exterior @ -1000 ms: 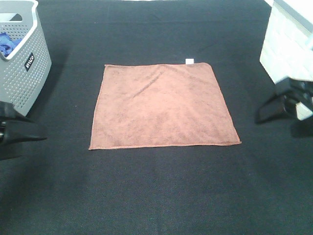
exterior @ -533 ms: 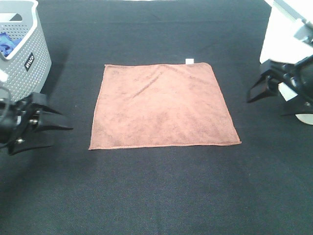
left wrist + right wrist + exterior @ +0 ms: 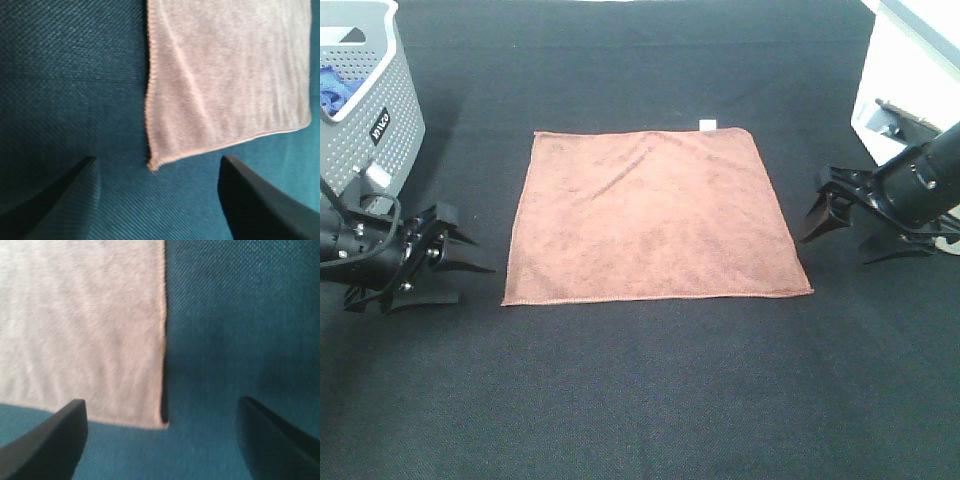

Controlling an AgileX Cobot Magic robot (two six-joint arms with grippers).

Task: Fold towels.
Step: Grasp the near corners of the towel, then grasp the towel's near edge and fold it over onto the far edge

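Empty, wide-spread left fingers (image 3: 250, 200) and right fingers (image 3: 47, 440) are facing the corners, likely pinch points, of the soft, light towel (image 3: 655, 215).

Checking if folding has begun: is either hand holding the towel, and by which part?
Nothing is held. The left hand and right hand are both open, each close to a near-side corner of the towel without touching it.
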